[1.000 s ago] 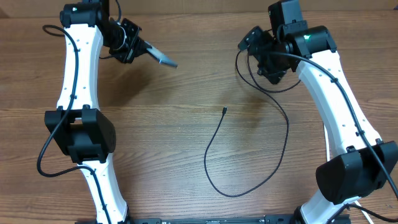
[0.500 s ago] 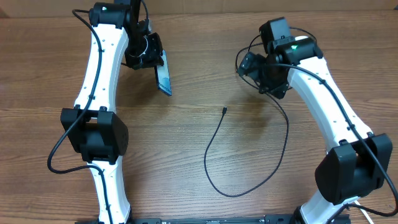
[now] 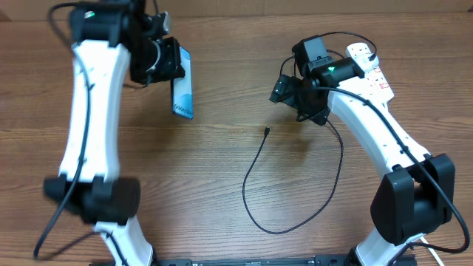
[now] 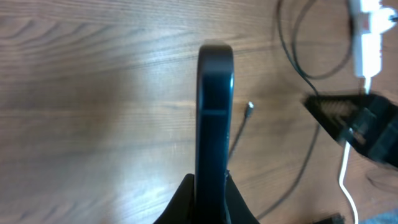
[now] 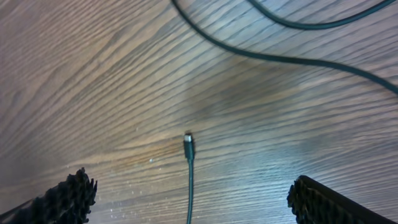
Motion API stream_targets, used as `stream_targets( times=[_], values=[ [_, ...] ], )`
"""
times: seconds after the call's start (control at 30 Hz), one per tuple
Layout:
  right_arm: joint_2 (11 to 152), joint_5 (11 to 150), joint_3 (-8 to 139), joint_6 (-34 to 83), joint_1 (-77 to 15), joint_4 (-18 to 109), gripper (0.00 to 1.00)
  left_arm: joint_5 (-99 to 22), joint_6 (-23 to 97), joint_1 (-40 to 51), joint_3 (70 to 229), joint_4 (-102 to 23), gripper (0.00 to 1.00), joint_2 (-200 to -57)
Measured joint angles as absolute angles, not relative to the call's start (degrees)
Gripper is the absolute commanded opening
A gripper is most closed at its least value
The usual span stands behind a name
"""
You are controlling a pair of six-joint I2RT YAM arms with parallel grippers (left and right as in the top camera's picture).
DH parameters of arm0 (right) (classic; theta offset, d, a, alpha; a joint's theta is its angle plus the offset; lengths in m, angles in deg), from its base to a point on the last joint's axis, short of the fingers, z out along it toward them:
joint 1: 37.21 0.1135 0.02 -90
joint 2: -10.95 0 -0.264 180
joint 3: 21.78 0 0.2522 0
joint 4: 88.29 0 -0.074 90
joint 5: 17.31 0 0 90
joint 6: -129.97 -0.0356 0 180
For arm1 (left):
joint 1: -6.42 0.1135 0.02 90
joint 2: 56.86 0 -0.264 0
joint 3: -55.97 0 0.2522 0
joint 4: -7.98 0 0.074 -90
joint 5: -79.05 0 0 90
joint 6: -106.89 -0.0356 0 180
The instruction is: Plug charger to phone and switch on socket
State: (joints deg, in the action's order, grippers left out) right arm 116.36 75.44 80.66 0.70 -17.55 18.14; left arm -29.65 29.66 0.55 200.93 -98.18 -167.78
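Up close we've got the right pincer (image 5: pixel 193 200) spread wide over the charger (image 5: pixel 188 144) tip lying on the desk (image 5: pixel 93 74). The left pincer (image 3: pixel 176 63) is clamped on the phone (image 4: pixel 214 112), edge-on in its wrist view; only overhead shows us the screen, text too tiny to read, socket (image 3: pixel 367 53) way back right.

left gripper (image 3: pixel 174 65) clamped | right gripper (image 5: pixel 191 190) spread wide (pointing downward)
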Motion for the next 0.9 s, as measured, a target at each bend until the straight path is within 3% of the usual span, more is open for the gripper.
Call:
stream_targets(
  times=[0.27,0.4,0.6,0.9],
  values=[
    [116.4,75.5,76.9,0.8,-14.4,22.8,1.0,-25.6,28.5,0.6,200.5,-102.7,0.04,-161.9],
    [116.4,75.5,74.0,0.8,-13.9,26.6,0.87,-24.8,28.5,0.6,198.2,-102.7,0.04,-161.9],
    [116.4,75.5,70.7,0.9,-13.9,30.2,0.78,-24.6,28.5,0.6,193.8,-102.6,0.05,-161.9],
    [117.0,75.5,68.4,1.0,-13.9,32.6,0.77,-23.7,28.7,0.6,190.5,-102.4,0.04,-156.4]
  ],
)
